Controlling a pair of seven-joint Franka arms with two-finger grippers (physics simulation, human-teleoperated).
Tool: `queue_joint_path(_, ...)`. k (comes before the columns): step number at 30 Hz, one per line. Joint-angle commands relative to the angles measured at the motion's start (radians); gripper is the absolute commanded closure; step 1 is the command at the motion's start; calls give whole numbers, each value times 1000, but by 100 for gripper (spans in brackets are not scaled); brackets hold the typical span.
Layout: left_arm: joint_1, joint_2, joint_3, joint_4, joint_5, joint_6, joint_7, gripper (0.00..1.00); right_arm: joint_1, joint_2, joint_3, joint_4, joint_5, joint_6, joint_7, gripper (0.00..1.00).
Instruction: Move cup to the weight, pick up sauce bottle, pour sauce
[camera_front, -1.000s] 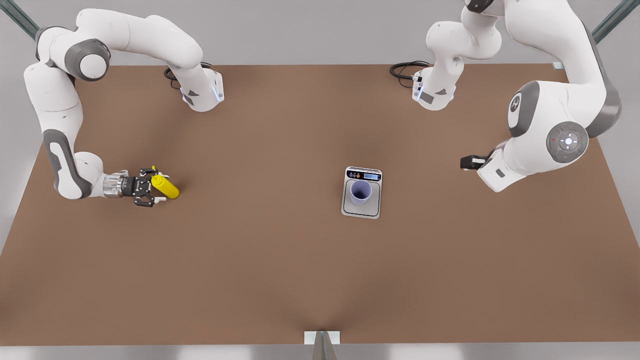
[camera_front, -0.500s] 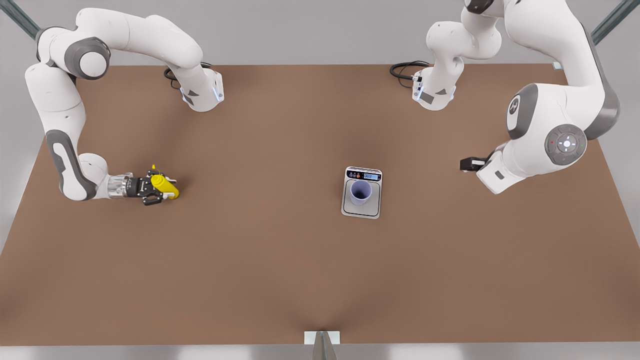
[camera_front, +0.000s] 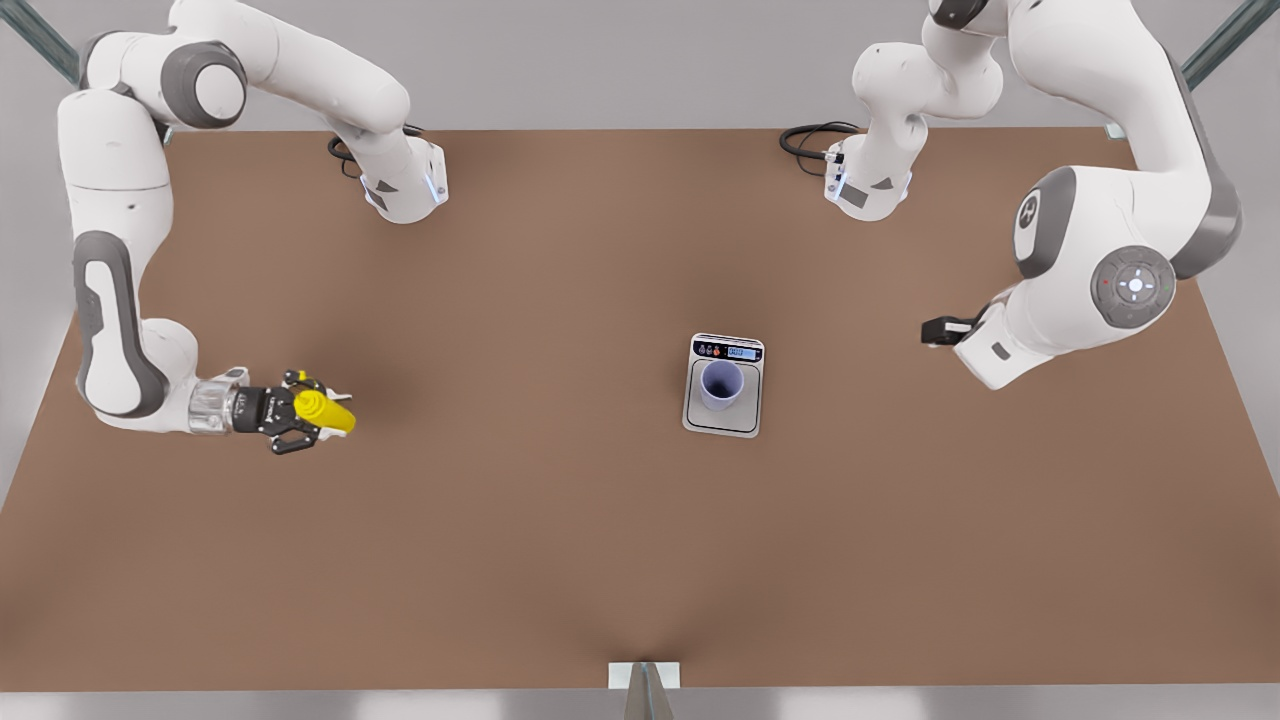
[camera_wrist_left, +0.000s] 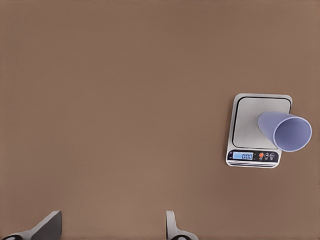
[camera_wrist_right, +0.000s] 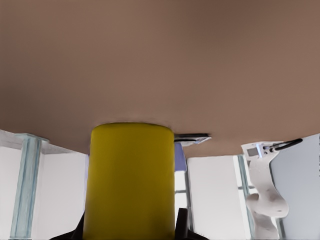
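Note:
The yellow sauce bottle (camera_front: 328, 413) is held off the table at the front view's left, my right gripper (camera_front: 300, 412) shut on it. In the right wrist view the sauce bottle (camera_wrist_right: 130, 180) stands large between the fingers. The lavender cup (camera_front: 721, 384) stands upright on the weight (camera_front: 745, 421), a silver scale near the table's middle. From the left wrist view the cup (camera_wrist_left: 286, 132) and the weight (camera_wrist_left: 250, 115) lie off to one side, and my left gripper (camera_wrist_left: 111, 227) hangs open high above bare table. That arm waits at the front view's right.
The brown table (camera_front: 520, 560) spreads wide around the scale. Black cables (camera_front: 812, 137) coil by the arm bases at the back edge. A small white bracket (camera_front: 644, 675) sits at the middle of the front edge.
My right gripper went from open around the lying bottle to shut on it, then carried it up and toward the front edge. The other arm barely shifted.

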Motion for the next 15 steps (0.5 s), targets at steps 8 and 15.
queue_joint_path(8, 0, -6, -2, 5, 4, -4, -3, 0, 247, -34, 36, 186, -16, 174, 389, 63)
queue_joint_path(15, 0, -9, -2, 3, 1, -8, -6, 0, 502, -2, 38, 364, -203, 349, 718, 63)
